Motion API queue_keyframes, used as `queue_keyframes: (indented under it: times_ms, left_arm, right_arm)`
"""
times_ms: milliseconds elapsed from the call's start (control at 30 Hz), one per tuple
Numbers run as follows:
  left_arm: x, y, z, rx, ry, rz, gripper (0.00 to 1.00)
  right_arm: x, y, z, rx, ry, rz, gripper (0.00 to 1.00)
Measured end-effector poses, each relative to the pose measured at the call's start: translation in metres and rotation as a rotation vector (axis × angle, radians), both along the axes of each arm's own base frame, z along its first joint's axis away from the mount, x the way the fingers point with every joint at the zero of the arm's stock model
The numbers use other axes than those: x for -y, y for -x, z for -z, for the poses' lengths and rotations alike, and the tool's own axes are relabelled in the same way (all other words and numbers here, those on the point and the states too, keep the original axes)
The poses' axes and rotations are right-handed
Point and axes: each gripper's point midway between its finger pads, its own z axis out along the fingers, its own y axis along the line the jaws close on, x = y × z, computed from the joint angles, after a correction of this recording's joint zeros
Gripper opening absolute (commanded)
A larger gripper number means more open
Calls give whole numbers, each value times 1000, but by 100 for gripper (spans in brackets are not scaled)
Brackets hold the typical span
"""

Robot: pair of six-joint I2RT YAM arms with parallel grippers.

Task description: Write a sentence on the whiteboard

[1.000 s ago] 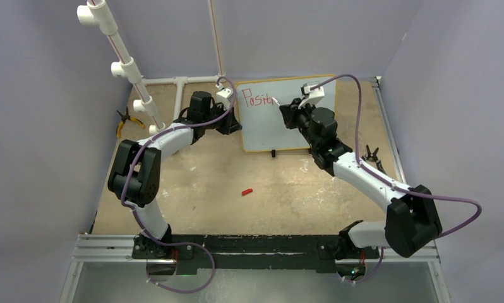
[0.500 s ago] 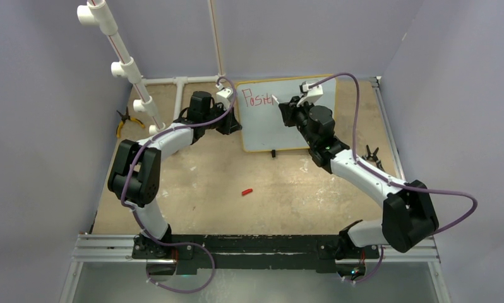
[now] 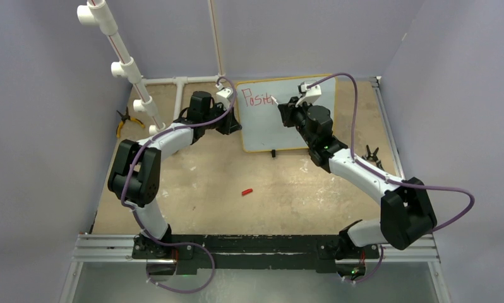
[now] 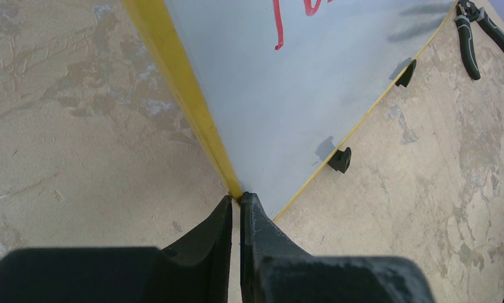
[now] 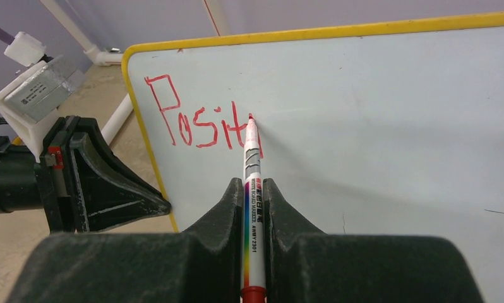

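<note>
On the worn tan tabletop (image 3: pixel 237 170), the small white whiteboard (image 3: pixel 268 129) with a thin yellow frame spreads out ahead of both sets of jaws. The left gripper (image 4: pixel 239 201) is pinched closed on the frame's edge near a corner. The right gripper (image 5: pixel 254 186) is clamped on a white marker (image 5: pixel 252 211) with a rainbow stripe, which juts forward from the jaws and touches its red tip to the board. Just ahead and left of those jaws, the scrawly red handwriting (image 5: pixel 196 129) reads roughly "Posit", and the tip sits at the top of its last stroke.
</note>
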Motion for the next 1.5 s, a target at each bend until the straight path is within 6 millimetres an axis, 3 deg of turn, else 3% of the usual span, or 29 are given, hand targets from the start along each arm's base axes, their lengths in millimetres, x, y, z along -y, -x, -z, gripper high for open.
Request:
queue_keyframes:
  times_ms: [900,1167,1500]
  left_arm:
    - [-2,1,2,-11,-8,-8,0]
    - [-2,0,3,-11,-10,-11,0]
    - [-2,0,2,-11,-10,-11,0]
  right_arm:
    - [-6,1,4,-11,9,-33,0]
    - [-1,14,-19,21,-1,-52,0]
    - [2,15,-10,-3,12,-50,0]
